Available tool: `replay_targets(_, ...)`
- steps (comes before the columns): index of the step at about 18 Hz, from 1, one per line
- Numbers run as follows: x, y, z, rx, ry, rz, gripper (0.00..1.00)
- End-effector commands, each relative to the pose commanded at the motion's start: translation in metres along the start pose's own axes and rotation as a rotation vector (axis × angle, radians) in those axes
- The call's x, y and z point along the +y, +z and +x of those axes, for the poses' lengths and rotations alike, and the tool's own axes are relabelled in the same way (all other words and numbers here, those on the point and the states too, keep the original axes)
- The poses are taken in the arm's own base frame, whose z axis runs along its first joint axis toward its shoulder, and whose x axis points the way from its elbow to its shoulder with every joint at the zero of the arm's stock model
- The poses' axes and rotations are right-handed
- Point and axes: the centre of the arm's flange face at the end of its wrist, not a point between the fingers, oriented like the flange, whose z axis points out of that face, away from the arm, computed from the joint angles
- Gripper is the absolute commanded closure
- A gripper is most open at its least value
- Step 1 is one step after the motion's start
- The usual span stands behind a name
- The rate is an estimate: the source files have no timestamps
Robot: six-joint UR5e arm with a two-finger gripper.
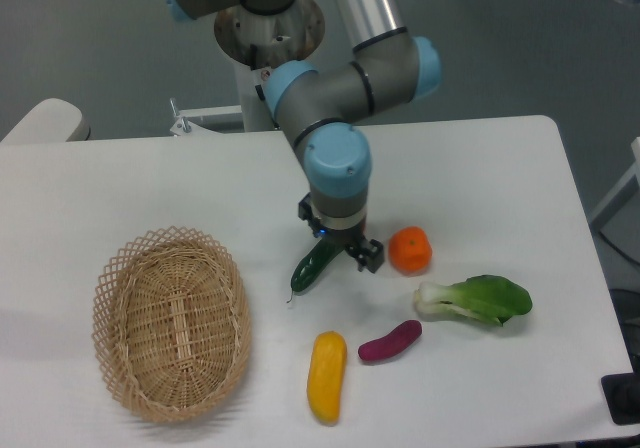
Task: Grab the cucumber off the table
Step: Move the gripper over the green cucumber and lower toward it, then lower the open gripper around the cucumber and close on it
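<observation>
The cucumber [314,264] lay flat on the white bench [150,188], slanting from lower left to upper right, with its upper end hidden directly under the end effector [340,245] and its thin stem tip pointing away down to the left. The end effector stood over that upper end, pointing straight down from the blue-capped wrist of the arm [335,158]. One dark finger showed at its left side and another at its lower right, apart from one another, so the end effector looked released; whether either finger touched the cucumber could not be told from this view.

Just to the right of the end effector sat a round orange fruit [410,250], near it but not touching. Further right and a little lower lay a bok choy [478,300], white stalk toward the end effector and green leaf away from it. Below the end effector and slightly right lay a small purple vegetable [390,341], and below it, a touch left, a yellow vegetable [327,376] lay nearly upright in the view. Well off to the left of the end effector, beyond the cucumber's stem tip, stood an oval wicker basket [135,368]
</observation>
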Motion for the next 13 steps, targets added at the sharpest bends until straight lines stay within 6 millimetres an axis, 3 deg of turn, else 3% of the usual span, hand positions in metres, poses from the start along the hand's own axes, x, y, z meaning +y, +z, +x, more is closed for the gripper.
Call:
replay_targets(2, -0.004, 0.004, 0.009, -0.006, 0.010, -0.035, 0.00)
replay_targets(7, -0.007, 0.005, 0.007, -0.023, 0.010, -0.024, 0.00)
replay_targets(13, -0.007, 0.022, 0.009, -0.020, 0.008, -0.025, 0.00)
